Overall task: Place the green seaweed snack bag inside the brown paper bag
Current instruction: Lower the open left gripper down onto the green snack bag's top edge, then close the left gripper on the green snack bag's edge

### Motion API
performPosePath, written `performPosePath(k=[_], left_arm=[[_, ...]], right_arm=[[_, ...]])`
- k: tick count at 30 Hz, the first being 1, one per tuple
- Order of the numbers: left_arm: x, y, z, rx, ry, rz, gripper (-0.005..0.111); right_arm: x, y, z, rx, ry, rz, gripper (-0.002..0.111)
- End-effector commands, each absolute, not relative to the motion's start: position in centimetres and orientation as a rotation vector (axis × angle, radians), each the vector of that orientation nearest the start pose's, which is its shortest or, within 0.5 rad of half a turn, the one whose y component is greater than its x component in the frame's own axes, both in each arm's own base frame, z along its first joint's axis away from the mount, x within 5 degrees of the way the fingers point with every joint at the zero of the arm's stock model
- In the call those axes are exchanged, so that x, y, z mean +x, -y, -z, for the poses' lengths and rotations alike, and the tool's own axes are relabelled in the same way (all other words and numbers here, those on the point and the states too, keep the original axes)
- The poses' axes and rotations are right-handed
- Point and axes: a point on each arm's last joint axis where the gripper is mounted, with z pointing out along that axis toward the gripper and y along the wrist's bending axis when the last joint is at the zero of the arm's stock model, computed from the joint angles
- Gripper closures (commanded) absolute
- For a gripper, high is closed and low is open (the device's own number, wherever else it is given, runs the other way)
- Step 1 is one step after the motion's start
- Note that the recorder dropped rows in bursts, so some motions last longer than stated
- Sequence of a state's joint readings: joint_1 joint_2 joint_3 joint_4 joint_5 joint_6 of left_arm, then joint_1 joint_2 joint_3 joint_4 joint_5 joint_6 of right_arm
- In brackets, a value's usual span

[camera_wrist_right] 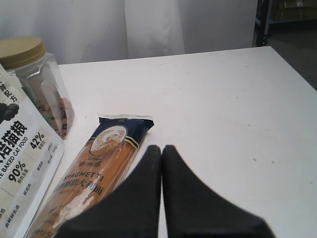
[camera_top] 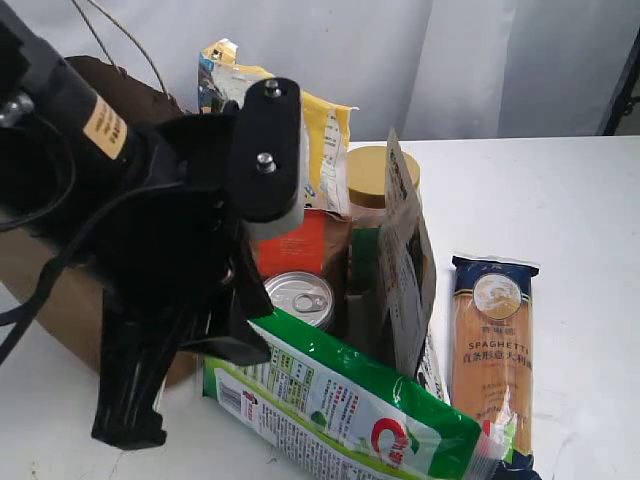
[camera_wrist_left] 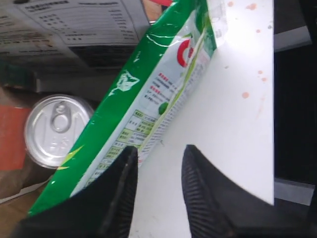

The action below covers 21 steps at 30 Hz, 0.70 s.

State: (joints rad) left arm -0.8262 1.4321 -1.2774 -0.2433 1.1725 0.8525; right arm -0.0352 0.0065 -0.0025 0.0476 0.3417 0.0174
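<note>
The green seaweed snack bag [camera_top: 350, 400] lies on the white table at the front, its white label panel and red-white logo facing up. In the left wrist view the bag [camera_wrist_left: 148, 84] runs slantwise. My left gripper [camera_wrist_left: 158, 153] is open just beside the bag's long edge; one finger [camera_wrist_left: 119, 198] overlaps that edge and only bare table shows between the fingers. The brown paper bag [camera_top: 65, 300] stands at the far left, mostly hidden behind my left arm. My right gripper [camera_wrist_right: 162, 148] is shut on nothing, low over the table next to a spaghetti packet [camera_wrist_right: 99, 168].
A tin can [camera_top: 300, 297], a small brown pouch with an orange label [camera_top: 300, 245], a yellow-and-white bag [camera_top: 325, 130], a yellow-lidded jar [camera_top: 375, 175] and a white cat-food pouch [camera_top: 405, 260] crowd behind the green bag. The spaghetti packet [camera_top: 492, 350] lies at the right.
</note>
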Motion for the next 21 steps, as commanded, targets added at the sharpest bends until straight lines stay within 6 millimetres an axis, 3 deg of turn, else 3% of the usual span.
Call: performPosePath(k=[1,2,5,6,12,21], left_arm=[[17.2,22.9,-32.4,-2.453,2.329,-0.53,0.068],[17.3,23.0,-32.3,-2.441,2.33,-0.533,0.059],[17.9,22.9,-31.9,-2.44,2.369,-0.436,0.011],[18.2,22.8,-31.7,-2.457,2.358,-0.386,0.002],[18.5,23.5,-30.7,-2.612,2.16,-0.394,0.004],[19.2,24.8,-29.1,-2.754,1.995,-0.404,0.004]], right_arm=[[5.4,0.1,-18.3,0.082,-1.819,-0.03,0.108],[5.4,0.1,-18.3,0.082,-1.819,-0.03,0.108],[5.4,0.1,-18.3,0.082,-1.819,-0.03,0.108],[5.4,0.1,-18.3,0.082,-1.819,-0.03,0.108],[5.4,0.1,-18.3,0.082,-1.819,-0.03,0.108],[5.4,0.1,-18.3,0.082,-1.819,-0.03,0.108]])
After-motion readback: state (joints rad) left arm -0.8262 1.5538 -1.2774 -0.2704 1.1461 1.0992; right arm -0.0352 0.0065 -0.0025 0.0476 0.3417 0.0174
